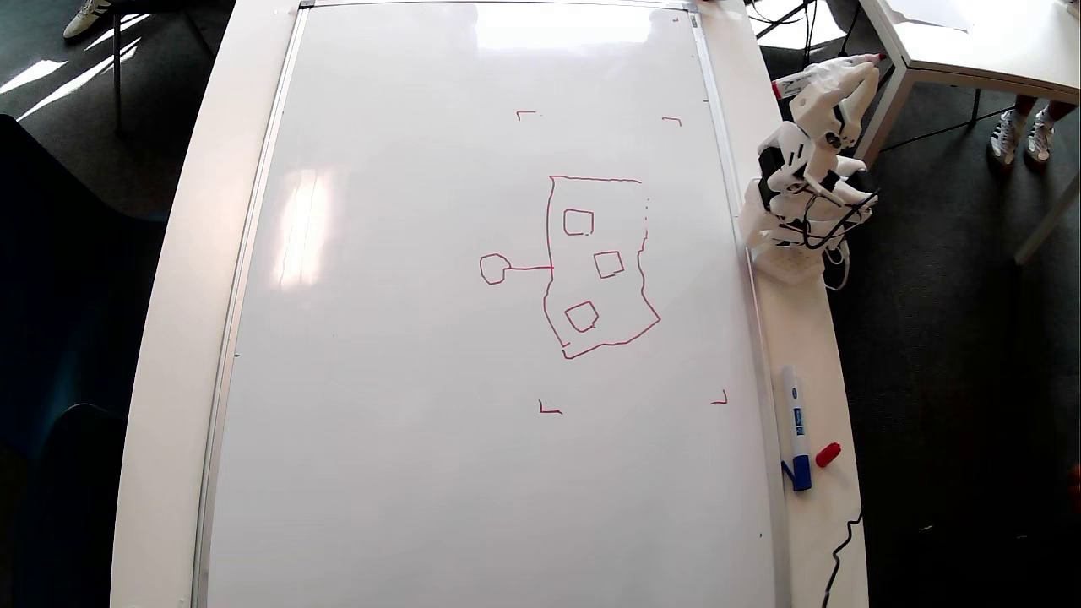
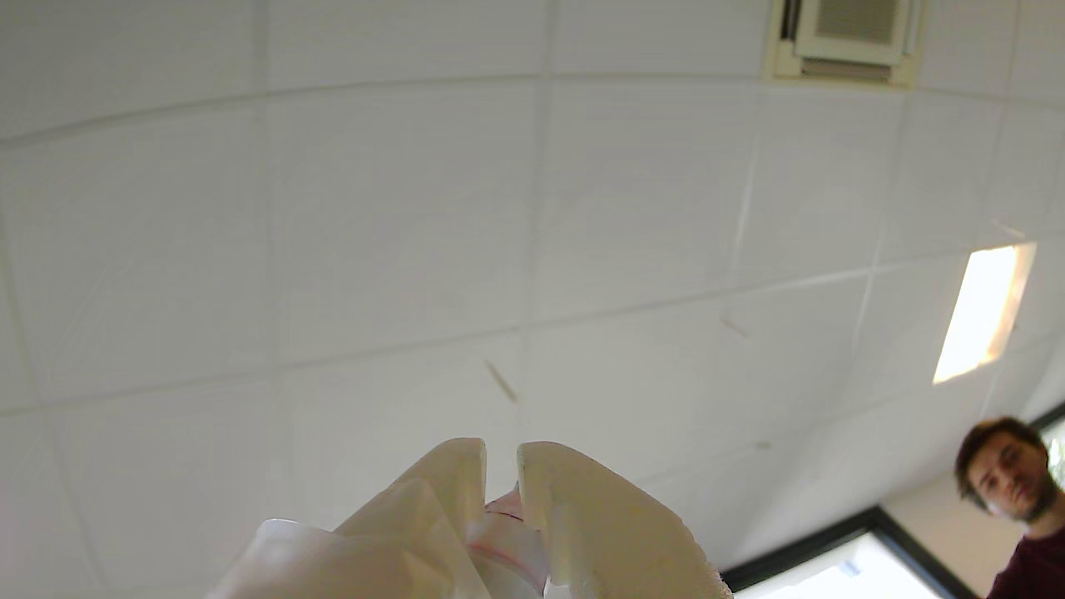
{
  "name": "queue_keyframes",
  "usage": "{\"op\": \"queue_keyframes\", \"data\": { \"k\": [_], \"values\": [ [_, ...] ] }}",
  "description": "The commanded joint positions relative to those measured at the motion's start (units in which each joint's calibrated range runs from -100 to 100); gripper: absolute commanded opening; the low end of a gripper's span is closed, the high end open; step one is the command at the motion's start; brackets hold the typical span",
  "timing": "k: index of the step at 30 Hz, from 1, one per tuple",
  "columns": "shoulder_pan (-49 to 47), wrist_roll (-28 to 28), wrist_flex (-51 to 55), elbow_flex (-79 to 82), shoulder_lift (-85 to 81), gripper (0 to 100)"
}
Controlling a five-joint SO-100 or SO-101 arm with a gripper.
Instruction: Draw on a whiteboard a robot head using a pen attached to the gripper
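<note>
A large whiteboard [image 1: 405,338] is seen from overhead, covering most of the table [image 1: 181,279], with only a narrow white rim of tabletop left along its left and right sides. A thin silver frame marks the board's edges. Four small red corner marks [image 1: 525,113] bound a patch in the board's right half, and the robot head [image 1: 591,266] is drawn inside that patch in wobbly red line: a rough rectangle holding three small squares, with a stalk running left to a loop. The rest of the board, to the left and below, is bare and open.

The arm [image 1: 802,198] is folded back off the board, over the right rim and the table's edge, with its base just beside the frame. The gripper [image 1: 844,72] is pointed away from the drawing, toward the upper right of the overhead view, well apart from the red lines. In the wrist view only ceiling panels are faced, with a man [image 2: 1011,491] at the lower right corner.

The pen [image 2: 499,532] is clamped between the two white fingers [image 2: 582,507], which are drawn close with a narrow slit between their tips. In the overhead view its red ends are seen protruding either side of the gripper.

Lower on the right rim a blue-capped marker [image 1: 795,426] and a loose red cap [image 1: 828,454] are laid near each other, just outside the frame.
</note>
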Motion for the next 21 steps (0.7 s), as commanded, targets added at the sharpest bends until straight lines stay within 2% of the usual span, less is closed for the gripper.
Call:
{"op": "queue_keyframes", "data": {
  "k": [1,4,21],
  "values": [
    [0.2,-2.5,-0.9,0.3,0.2,1],
    [0.2,-5.4,-0.9,0.3,0.2,1],
    [0.1,-5.4,-0.8,0.3,0.3,1]
  ]
}}
